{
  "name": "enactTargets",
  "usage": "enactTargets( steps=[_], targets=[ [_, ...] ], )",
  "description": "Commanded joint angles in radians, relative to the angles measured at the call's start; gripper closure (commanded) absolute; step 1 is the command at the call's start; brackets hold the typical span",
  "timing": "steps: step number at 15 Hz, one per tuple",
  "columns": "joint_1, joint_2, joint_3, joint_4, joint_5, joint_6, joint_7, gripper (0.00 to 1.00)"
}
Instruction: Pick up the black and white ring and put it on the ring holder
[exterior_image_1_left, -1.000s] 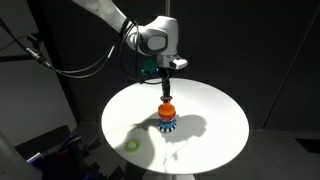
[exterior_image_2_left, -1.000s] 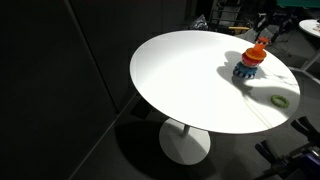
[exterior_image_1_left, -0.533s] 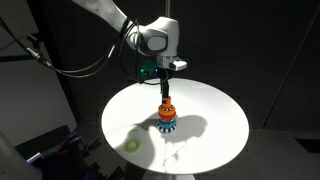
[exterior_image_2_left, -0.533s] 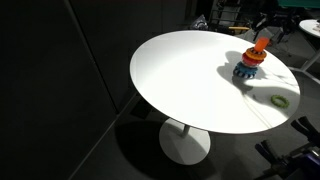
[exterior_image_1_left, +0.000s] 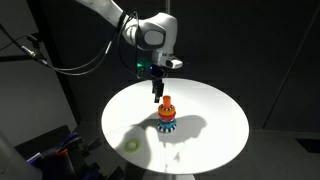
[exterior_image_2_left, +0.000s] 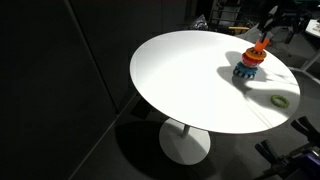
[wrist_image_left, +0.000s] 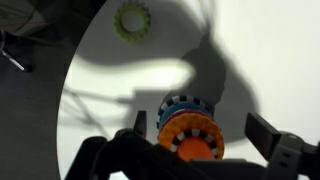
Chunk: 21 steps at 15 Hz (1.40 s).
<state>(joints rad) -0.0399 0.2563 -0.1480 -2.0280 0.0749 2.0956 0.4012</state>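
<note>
The ring holder (exterior_image_1_left: 166, 113) (exterior_image_2_left: 250, 62) stands upright on the round white table (exterior_image_1_left: 215, 125) (exterior_image_2_left: 190, 80), orange on top over a wider blue base. In the wrist view the ring holder (wrist_image_left: 168, 111) sits directly below the camera. The black and white ring (wrist_image_left: 193, 133) lies round its orange top. My gripper (exterior_image_1_left: 157, 96) (exterior_image_2_left: 268, 33) hangs just above the holder, clear of it. In the wrist view the gripper (wrist_image_left: 197, 125) is open, with one finger on each side of the holder and nothing held.
A small yellow-green piece (exterior_image_1_left: 131, 145) (exterior_image_2_left: 280, 100) (wrist_image_left: 131, 20) lies apart near the table's edge. The table edge (wrist_image_left: 75, 70) curves close by, with dark floor and cables beyond it.
The gripper has gone from partly open to fully open and has risen off the top of the holder. The black and white ring has stayed on the holder.
</note>
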Motion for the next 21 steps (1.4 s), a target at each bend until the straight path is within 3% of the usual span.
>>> enactTargets(
  steps=[1,6,14,21],
  targets=[
    [-0.005,-0.089,0.015,-0.059,-0.029,-0.059,-0.055,0.00],
    [-0.003,-0.175,0.033,-0.100,-0.097,-0.165,-0.097,0.00],
    [-0.008,-0.312,0.063,-0.127,-0.133,-0.414,-0.308,0.00],
    [-0.011,-0.449,0.064,-0.167,-0.165,-0.479,-0.418,0.00]
  ],
)
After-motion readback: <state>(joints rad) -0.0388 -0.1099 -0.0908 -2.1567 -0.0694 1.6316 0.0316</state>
